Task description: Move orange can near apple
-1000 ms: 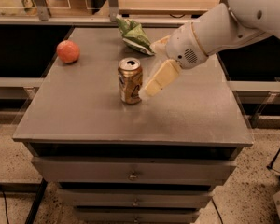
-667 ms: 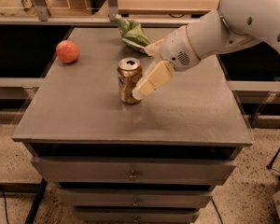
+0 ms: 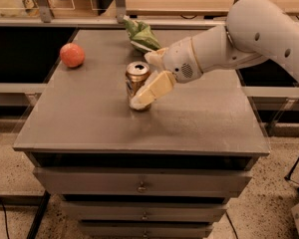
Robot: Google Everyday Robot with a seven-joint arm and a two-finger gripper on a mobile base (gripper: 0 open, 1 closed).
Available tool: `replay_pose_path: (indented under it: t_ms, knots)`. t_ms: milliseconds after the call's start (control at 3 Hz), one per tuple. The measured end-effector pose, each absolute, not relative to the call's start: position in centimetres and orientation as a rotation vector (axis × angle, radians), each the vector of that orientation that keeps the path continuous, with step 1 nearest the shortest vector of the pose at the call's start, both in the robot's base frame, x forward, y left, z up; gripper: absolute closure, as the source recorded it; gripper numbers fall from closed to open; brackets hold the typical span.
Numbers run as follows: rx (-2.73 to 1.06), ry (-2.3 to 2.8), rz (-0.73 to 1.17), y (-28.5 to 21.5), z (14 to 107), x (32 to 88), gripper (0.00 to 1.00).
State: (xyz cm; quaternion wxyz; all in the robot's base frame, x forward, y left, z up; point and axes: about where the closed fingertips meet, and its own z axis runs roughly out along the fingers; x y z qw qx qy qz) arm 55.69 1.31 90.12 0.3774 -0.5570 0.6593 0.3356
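Can (image 3: 133, 83) upright, mid tabletop (image 3: 89, 123). Gripper (image 3: 144, 79) reaches in low from right. Fingers (image 3: 152, 88) straddle can, one in front, one behind, still open around its body. Side grip would keep can vertical for the slide or carry. Apple (image 3: 72, 55) sits well apart at far left corner. Path between looks unobstructed. Green bag (image 3: 142, 34) lies behind can, out of the way. Can not yet near apple.

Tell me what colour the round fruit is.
Round reddish-orange apple, camera view; gripper is at the golden-orange metal can.
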Motion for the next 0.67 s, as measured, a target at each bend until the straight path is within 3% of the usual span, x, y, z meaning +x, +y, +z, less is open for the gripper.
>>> replay_pose_path:
  t_ms: [333, 667]
  knots:
    - [-1.400, 1.643, 0.884, 2.21, 89.77, 55.88, 0.00]
    - [-1.388, 1.632, 0.896, 2.78, 88.96, 56.20, 0.17]
